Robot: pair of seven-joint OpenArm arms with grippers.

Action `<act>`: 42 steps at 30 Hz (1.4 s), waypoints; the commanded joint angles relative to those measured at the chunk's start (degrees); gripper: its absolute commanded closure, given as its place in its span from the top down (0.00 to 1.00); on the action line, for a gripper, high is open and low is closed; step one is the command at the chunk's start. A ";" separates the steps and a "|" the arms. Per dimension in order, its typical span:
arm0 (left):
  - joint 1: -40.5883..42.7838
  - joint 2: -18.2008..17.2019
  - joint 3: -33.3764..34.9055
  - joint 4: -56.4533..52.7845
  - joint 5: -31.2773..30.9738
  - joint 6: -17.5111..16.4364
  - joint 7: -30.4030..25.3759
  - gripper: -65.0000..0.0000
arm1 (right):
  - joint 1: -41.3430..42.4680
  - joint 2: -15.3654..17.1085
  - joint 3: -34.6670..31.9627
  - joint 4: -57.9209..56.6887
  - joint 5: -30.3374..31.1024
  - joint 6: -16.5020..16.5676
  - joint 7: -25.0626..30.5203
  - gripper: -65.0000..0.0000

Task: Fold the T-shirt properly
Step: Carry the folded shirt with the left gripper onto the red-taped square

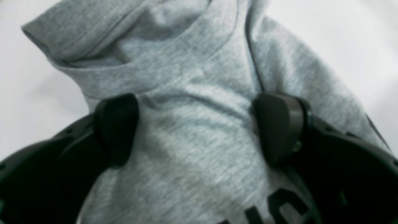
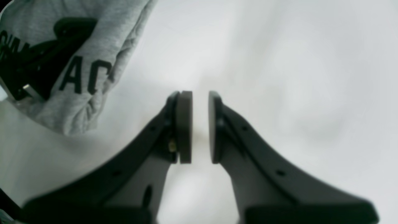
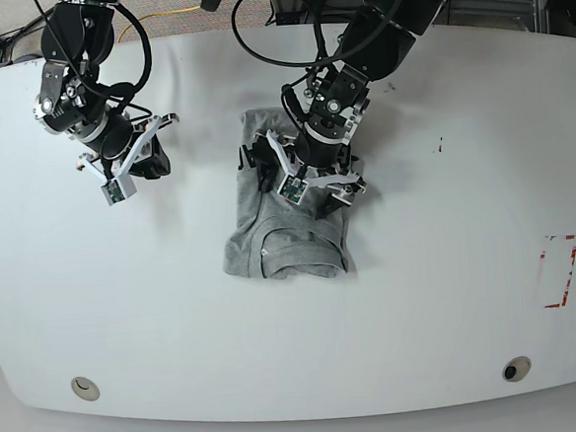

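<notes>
The heather-grey T-shirt (image 3: 290, 241) lies bunched and partly folded in the middle of the white table, with black lettering showing in the right wrist view (image 2: 80, 102). My left gripper (image 3: 310, 180) is above the shirt's upper part. In the left wrist view the left gripper (image 1: 199, 127) is wide open, and rumpled shirt fabric (image 1: 192, 62) lies between and beyond its fingers. My right gripper (image 2: 200, 124) is over bare table to the shirt's left. Its pads are almost together with a narrow gap and hold nothing. It also shows in the base view (image 3: 150, 151).
The white table (image 3: 452, 294) has a red marked rectangle (image 3: 557, 271) near its right edge. Two small round fittings sit near the front edge at the left (image 3: 83, 389) and right (image 3: 516, 368). Cables run behind the far edge.
</notes>
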 commanded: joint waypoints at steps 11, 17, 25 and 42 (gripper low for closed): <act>2.46 -13.69 -17.67 -0.30 1.46 -13.79 4.24 0.86 | 0.16 0.71 0.37 1.14 0.94 0.29 1.27 0.12; 4.75 -21.25 -28.48 -1.00 1.46 -23.81 4.24 0.86 | 0.07 0.71 0.37 1.23 0.94 0.29 1.27 0.12; 5.80 -30.48 -41.40 -7.24 -0.30 -35.42 4.24 0.86 | -0.19 0.71 0.37 3.78 0.59 0.29 1.27 0.12; 13.80 -50.08 -45.36 -13.92 -23.59 -41.74 4.24 0.78 | -1.33 0.62 0.37 6.59 0.94 0.29 1.27 0.12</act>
